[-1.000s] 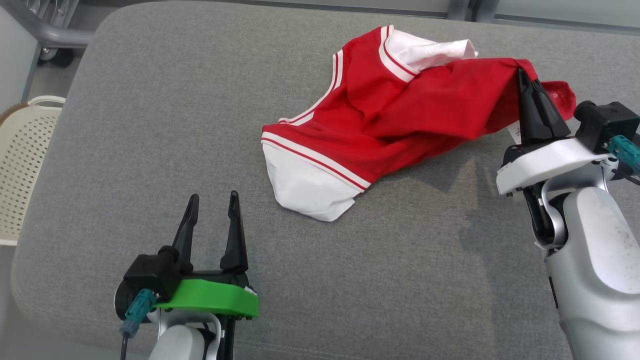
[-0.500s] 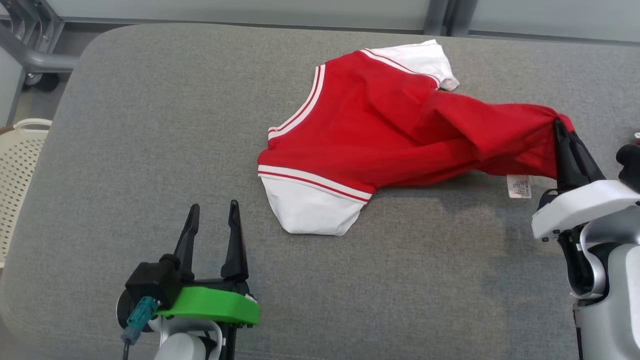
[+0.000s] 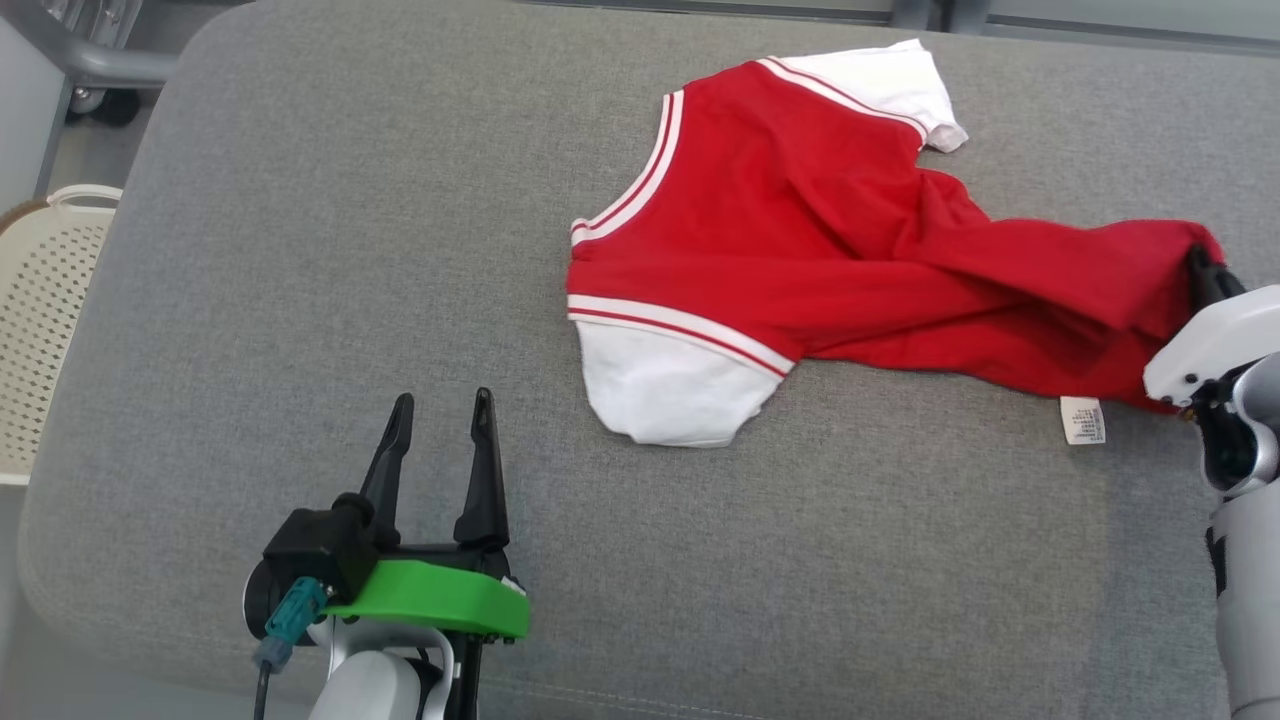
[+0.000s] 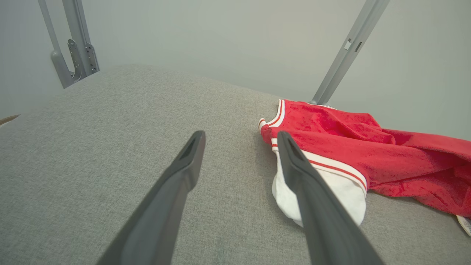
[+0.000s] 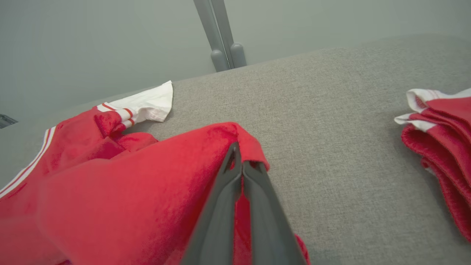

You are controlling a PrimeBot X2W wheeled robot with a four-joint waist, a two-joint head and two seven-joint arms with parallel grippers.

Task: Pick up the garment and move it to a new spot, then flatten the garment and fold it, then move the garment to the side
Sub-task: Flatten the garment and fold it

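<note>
The garment (image 3: 800,260), a red top with white sleeves, lies on the grey bench (image 3: 300,250), right of centre. Its body is drawn out in ridged folds toward the right edge.

Handling judgement: a light, soft knit with no stiffness. It drapes, stretches along the pull and bunches where unsupported. It probably clings a little to the woven bench cover rather than sliding freely. It is not fragile.

The best hold points are the doubled edges — hem corners, shoulder seams, striped cuffs. A pinch in mid-panel is likely to gather one layer only and raise a ridge.

The right pincer (image 5: 237,154) is closed on a red edge fold near the label (image 3: 1083,420), with cloth wrapped over its tips. For flattening, a second hold at the near sleeve (image 3: 670,385) should tension the cloth evenly.

The left pincer (image 3: 442,410) stands open and empty over the bench, near that sleeve but apart from it. A folded red pile (image 5: 441,117) lies further right — a basket (image 3: 40,330) sits off the left end.
</note>
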